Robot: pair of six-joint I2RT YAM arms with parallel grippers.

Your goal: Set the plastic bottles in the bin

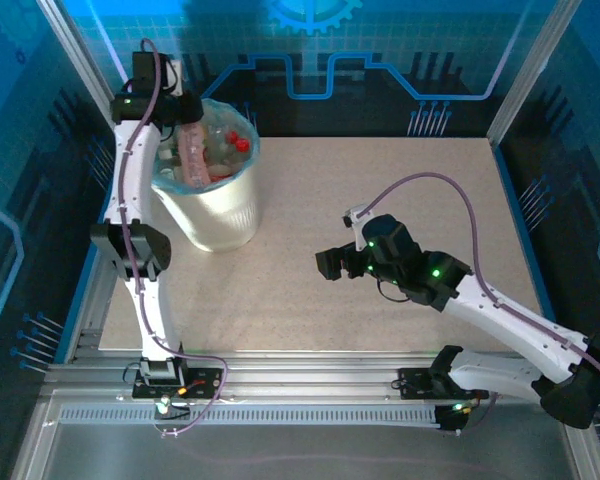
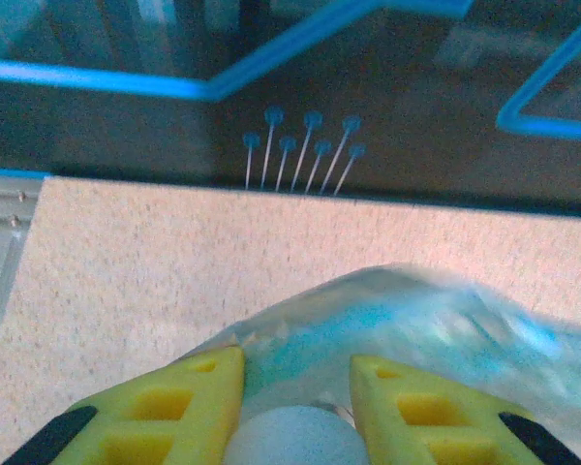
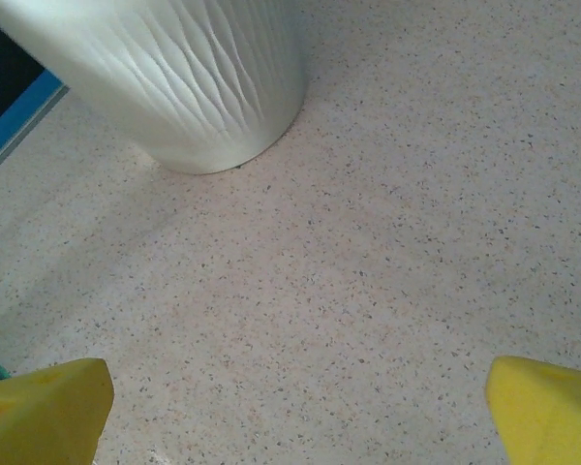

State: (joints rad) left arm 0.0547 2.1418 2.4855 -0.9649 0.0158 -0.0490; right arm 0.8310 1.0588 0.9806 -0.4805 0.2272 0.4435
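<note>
The white ribbed bin (image 1: 220, 210) with its light-blue bag stands at the back left, and several plastic bottles (image 1: 235, 145) with red caps lie inside it. My left gripper (image 1: 180, 125) hangs over the bin's left rim, shut on a pink-labelled bottle (image 1: 193, 152) that points down into the bin. In the left wrist view a pale blue cap (image 2: 295, 438) sits between the yellow fingers (image 2: 189, 407), with the blue bag (image 2: 436, 325) beyond. My right gripper (image 1: 332, 263) hovers well above the table's middle, open and empty (image 3: 300, 417). The bin's wall (image 3: 174, 77) stands ahead of it.
The speckled table (image 1: 380, 200) stretches bare from the bin to the right edge. Blue-lit enclosure walls (image 1: 380, 60) and metal posts surround it. An aluminium rail (image 1: 310, 375) runs along the near edge by the arm bases.
</note>
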